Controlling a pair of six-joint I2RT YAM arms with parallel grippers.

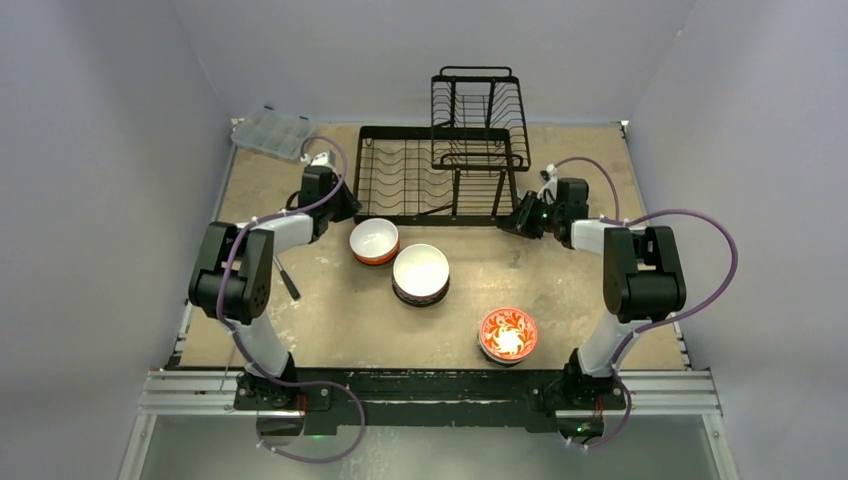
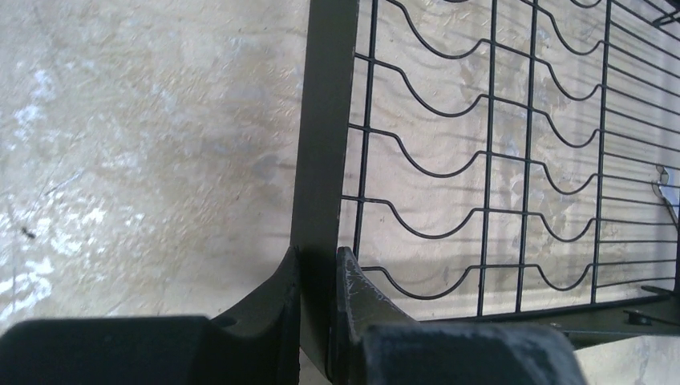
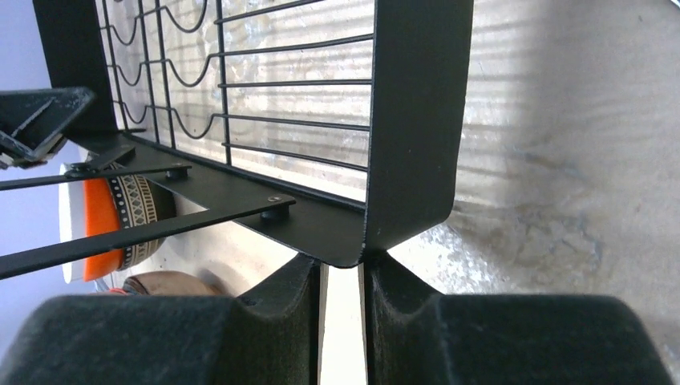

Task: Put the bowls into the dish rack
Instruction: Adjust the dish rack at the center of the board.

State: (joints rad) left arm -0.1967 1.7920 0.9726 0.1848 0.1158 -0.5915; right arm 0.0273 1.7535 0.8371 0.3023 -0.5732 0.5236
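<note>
Three bowl stacks (image 1: 420, 273), one dish rack (image 1: 400, 175)

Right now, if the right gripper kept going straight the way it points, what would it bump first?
The dish rack. Its black corner sits between the fingertips of the right gripper, so going on would push straight into that frame.

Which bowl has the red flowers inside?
The flowery bowl, alone at the front right. The orange-sided bowl and the dark-sided bowl are plain white inside.
</note>
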